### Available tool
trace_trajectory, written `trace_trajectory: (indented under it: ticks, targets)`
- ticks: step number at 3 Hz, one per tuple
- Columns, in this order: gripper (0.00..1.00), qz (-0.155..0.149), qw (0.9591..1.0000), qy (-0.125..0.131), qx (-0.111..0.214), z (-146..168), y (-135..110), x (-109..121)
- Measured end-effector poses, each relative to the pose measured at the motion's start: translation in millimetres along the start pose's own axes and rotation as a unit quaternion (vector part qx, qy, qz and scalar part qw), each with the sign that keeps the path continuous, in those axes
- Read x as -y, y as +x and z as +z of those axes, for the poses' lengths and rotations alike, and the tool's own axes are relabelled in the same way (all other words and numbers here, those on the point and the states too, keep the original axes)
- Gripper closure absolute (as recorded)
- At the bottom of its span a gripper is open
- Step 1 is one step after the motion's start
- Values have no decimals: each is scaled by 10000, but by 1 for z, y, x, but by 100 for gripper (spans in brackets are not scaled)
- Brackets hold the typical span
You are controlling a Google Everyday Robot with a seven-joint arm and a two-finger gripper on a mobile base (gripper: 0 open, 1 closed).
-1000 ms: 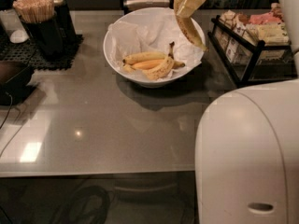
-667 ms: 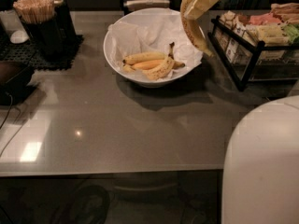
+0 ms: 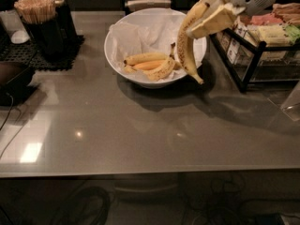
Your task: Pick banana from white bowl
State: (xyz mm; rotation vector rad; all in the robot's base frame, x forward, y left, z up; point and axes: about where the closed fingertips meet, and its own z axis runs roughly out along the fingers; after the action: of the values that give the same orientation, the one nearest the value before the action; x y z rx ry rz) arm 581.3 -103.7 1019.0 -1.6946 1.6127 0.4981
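Observation:
My gripper (image 3: pixel 206 17) is at the top right, above the right rim of the white bowl (image 3: pixel 117 55), and is shut on the banana (image 3: pixel 185 48). The long speckled banana hangs from the fingers (image 3: pixel 213 22), clear of the bowl, its lower tip over the bowl's right front edge. The bowl is lined with crinkled white paper and still holds a stubby speckled banana (image 3: pixel 161 70), a slim orange-tinted one (image 3: pixel 147 65) and a yellow one (image 3: pixel 145 57).
A black wire rack (image 3: pixel 253 55) with packaged snacks stands right of the bowl. A dark holder of wooden sticks (image 3: pixel 40 20) sits on a black mat at the back left. A dark object (image 3: pixel 14 78) and cable lie at the left edge.
The arm's large white body has left the lower right of the view. The gripper with the banana has stayed above the bowl's right rim, shifted toward the front and slightly right.

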Motion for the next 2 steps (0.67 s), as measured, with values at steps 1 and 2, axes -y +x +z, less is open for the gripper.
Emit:
trace_trajectory:
  ticks: [1,2]
  targets:
    - [100,214,9945,-111,1018,-4,1,-33]
    - [100,346,9880,-124,1502,-15,3,-54]
